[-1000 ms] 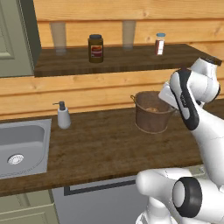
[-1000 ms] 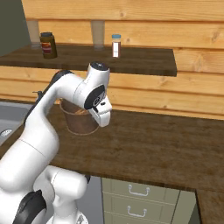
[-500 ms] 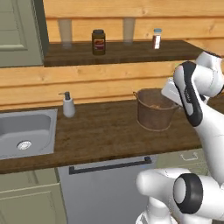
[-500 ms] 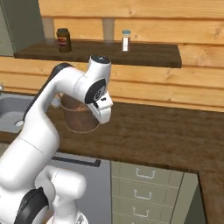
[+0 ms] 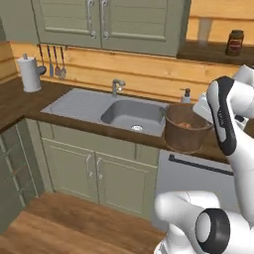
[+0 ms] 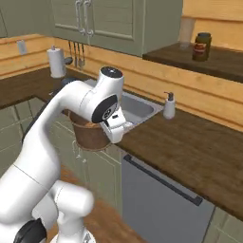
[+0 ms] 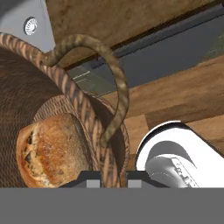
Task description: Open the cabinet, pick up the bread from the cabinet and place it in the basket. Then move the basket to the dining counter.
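Paper towel roll, white, upright on the dark worktop at far left, below hanging utensils on the wooden wall. Wall cabinets, grey-green, panelled, doors closed, above the sink. Steel sink with tap, set into the worktop; low grey-green cupboards beneath. Basket, round, brown, woven, thicker rim, standing out past the worktop's front edge above the dishwasher front, just right of the sink; in the right base view the basket hangs beside the arm's wrist, clear of the cupboards. Bread, tan-brown crusty bun, lying inside the basket on its woven floor, against the near wall. Basket handle, a twisted loop, rising from the rim and curving back to it just short of the finger tips. Gripper, jaws narrow, closed on the basket's rim where the handle joins. Soap bottle, pale, on the worktop behind the basket, by the wall. Dark jar on the long wooden shelf at upper right, with a clear glass to its left.
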Motion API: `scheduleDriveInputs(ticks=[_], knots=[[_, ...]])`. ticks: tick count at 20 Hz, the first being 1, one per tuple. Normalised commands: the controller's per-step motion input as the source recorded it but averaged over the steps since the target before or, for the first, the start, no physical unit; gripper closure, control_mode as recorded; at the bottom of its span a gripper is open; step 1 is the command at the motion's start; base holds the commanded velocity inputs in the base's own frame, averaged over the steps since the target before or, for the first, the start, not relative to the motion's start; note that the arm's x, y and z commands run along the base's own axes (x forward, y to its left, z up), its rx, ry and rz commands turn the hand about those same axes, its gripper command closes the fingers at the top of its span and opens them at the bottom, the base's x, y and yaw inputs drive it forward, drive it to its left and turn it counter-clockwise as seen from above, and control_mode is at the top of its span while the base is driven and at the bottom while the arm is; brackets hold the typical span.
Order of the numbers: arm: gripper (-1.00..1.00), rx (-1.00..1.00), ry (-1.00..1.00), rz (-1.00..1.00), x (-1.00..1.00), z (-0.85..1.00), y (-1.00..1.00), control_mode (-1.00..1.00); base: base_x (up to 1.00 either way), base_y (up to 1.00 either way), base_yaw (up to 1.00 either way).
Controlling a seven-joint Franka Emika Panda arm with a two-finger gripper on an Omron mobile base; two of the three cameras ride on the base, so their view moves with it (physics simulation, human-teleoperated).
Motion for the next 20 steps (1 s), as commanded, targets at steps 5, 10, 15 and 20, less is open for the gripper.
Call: scheduleDriveInputs(ticks=[5,10,15,20], knots=[[1.0,0.0,0.0,0.0,0.0,0.0,0.0,1.0,-0.2,0.13,1.0],[1.0,0.0,0.0,0.0,0.0,0.0,0.0,1.0,-0.15,0.0,1.0],[1.0,0.0,0.0,0.0,0.0,0.0,0.0,1.0,-0.14,0.0,1.0],[1.0,0.0,0.0,0.0,0.0,0.0,0.0,1.0,-0.12,0.01,1.0]])
